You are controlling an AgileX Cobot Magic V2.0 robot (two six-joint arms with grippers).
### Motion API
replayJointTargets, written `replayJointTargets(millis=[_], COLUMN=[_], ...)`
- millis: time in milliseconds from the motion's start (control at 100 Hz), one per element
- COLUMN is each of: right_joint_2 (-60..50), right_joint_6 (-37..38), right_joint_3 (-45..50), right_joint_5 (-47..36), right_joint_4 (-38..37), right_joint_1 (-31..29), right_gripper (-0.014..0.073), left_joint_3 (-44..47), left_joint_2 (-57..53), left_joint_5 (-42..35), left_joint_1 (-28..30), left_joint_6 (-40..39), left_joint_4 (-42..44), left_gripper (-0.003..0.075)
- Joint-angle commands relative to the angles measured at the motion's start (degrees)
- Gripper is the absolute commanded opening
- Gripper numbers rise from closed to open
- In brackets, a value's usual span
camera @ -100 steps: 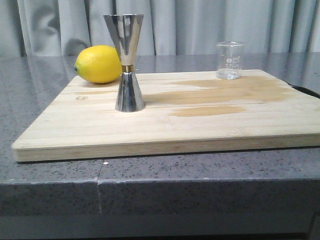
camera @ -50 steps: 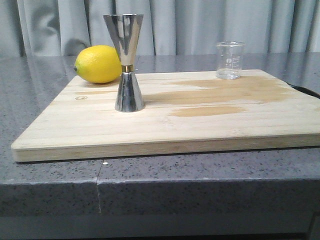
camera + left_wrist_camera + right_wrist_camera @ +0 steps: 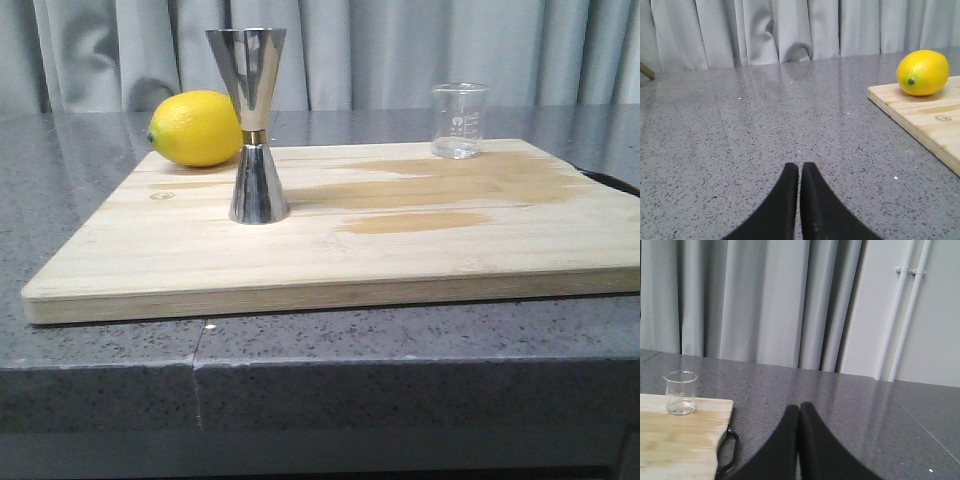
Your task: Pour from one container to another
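A wooden board (image 3: pixel 330 235) lies on a grey speckled counter (image 3: pixel 100 380) and fills the middle of the front view. Grey curtains (image 3: pixel 400 50) hang behind.

The jigger (image 3: pixel 253 125) stands upright on the board, left of centre in the front view. Its narrow waist carries a thin gold band. The lemon (image 3: pixel 196 128) lies at the board's far left corner, just behind and to the left of the jigger; whether the two touch cannot be told.

The beaker (image 3: pixel 460 121) stands upright at the board's far edge, upper right of the front view, well apart from the jigger. It is clear glass with faint white markings. Whether it holds any liquid cannot be told. Darker patches mark the board surface between the jigger and the beaker.

Neither arm appears in the front view.

Left gripper (image 3: pixel 799 169): fingers pressed together, holding nothing, above bare counter. The lemon and the board corner lie in the upper right of this view, well apart from the fingertips.

Right gripper (image 3: pixel 799 409): fingers pressed together, holding nothing, above bare counter. The beaker sits at centre left of this view, on the board's corner, well apart from the fingertips. A dark handle (image 3: pixel 730 445) projects from the board edge, near the fingers.
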Motion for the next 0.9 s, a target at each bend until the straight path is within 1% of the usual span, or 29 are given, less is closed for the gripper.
replayJointTargets(millis=[0, 290, 340, 440, 530, 730, 770, 810, 890], right_joint_2=[-0.48, -0.48, -0.48, -0.48, -0.6, -0.6, -0.6, -0.6, -0.6], right_joint_6=[-0.33, -0.18, 0.63, 1.07, 1.07, 1.07, 1.07, 1.07, 1.07], right_joint_3=[-1.43, -0.61, 0.71, 4.65, 8.9, 16.74, 17.62, 17.48, 17.48], right_joint_5=[-3.65, -3.65, -4.63, -7.15, -9.86, -17.83, -18.35, -16.58, -16.1], right_joint_4=[-0.58, -0.15, 3.61, 14.73, 20.06, 21.2, 21.2, 21.2, 21.2], right_joint_1=[-0.32, -0.32, -0.32, -0.32, -0.32, -0.32, -0.32, -0.32, -0.32], right_gripper=[-0.0049, -0.0049, -0.0049, -0.0049, -0.0049, -0.0049, -0.0049, -0.0049, -0.0049], left_joint_3=[2.01, 2.01, 2.01, 2.01, 2.01, 2.01, 2.01, 2.01, 2.01], left_joint_2=[-1.42, -1.42, -1.42, -1.42, -1.42, -1.42, -1.42, -1.42, -1.42], left_joint_5=[-4.24, -4.24, -4.24, -4.24, -4.24, -4.24, -4.24, -4.24, -4.24], left_joint_1=[0.12, 0.12, 0.12, 0.12, 0.12, 0.12, 0.12, 0.12, 0.12], left_joint_6=[-0.64, -0.64, -0.64, -0.64, -0.64, -0.64, -0.64, -0.64, -0.64], left_joint_4=[-0.54, -0.54, -0.54, -0.54, -0.54, -0.54, -0.54, -0.54, -0.54], left_gripper=[-0.0019, -0.0019, -0.0019, -0.0019, -0.0019, -0.0019, -0.0019, -0.0019, -0.0019])
